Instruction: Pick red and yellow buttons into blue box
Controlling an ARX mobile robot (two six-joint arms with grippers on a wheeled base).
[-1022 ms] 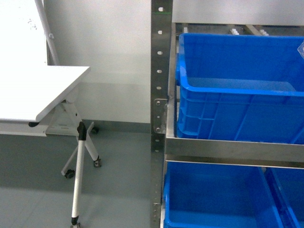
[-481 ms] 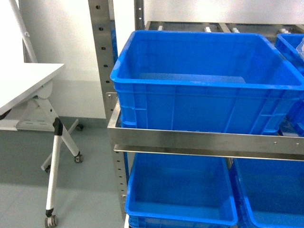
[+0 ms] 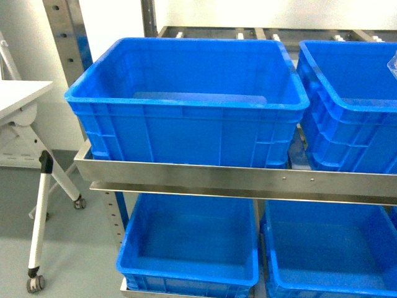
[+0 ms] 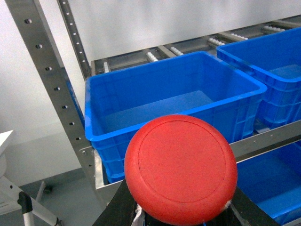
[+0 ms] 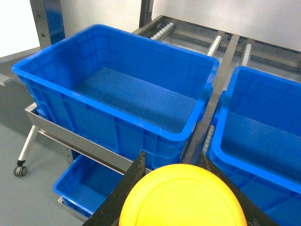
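Observation:
The red button fills the bottom of the left wrist view, and my left gripper is shut on the body under its cap. Its black fingers show either side. The yellow button sits the same way in the right wrist view, with my right gripper shut on it. The blue box, a deep ribbed crate, stands on the upper rack shelf. It lies beyond and below both buttons. Neither gripper shows in the head view.
A second deep blue crate stands right of the box, and two more sit on the shelf below. A steel rail fronts the upper shelf, with a perforated post at its left. A white wheeled table is at far left.
The head view has swung right: the rack and the blue box slid from the right edge to the centre-left. The white table moved almost off the left edge. A second upper crate came into sight.

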